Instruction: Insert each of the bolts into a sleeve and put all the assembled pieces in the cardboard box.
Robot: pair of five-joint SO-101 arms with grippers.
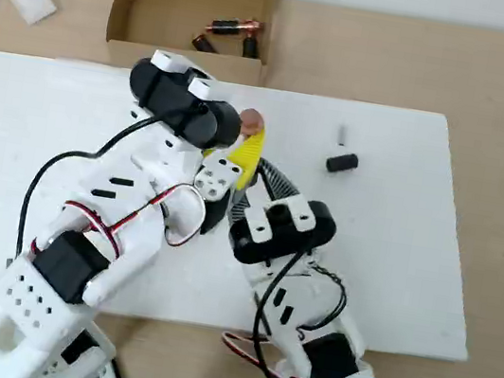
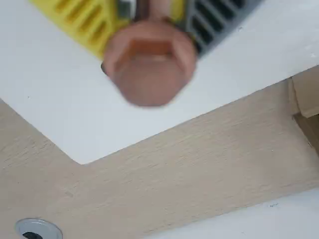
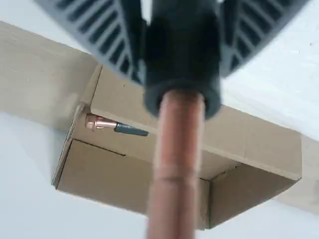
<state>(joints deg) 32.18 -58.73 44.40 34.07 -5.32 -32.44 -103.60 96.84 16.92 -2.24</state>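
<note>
Bolt [image 2: 149, 64] clamped in left hand [image 2: 152, 10], its shaft inside sleeve [image 3: 182, 74] gripped by right hand [image 3: 182, 25].

A copper hex-headed bolt [image 2: 149, 64] sits with its shaft inside a black sleeve [image 3: 182, 59]. 1 loose black sleeve [image 1: 342, 162] lies on the white board [image 1: 393, 269]; the open cardboard box [image 1: 166, 3] holds assembled pieces [image 1: 231, 28].

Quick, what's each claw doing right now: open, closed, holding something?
Left gripper: closed, holding the copper bolt.
Right gripper: closed, holding the black sleeve, with the bolt's shaft in it.
</note>
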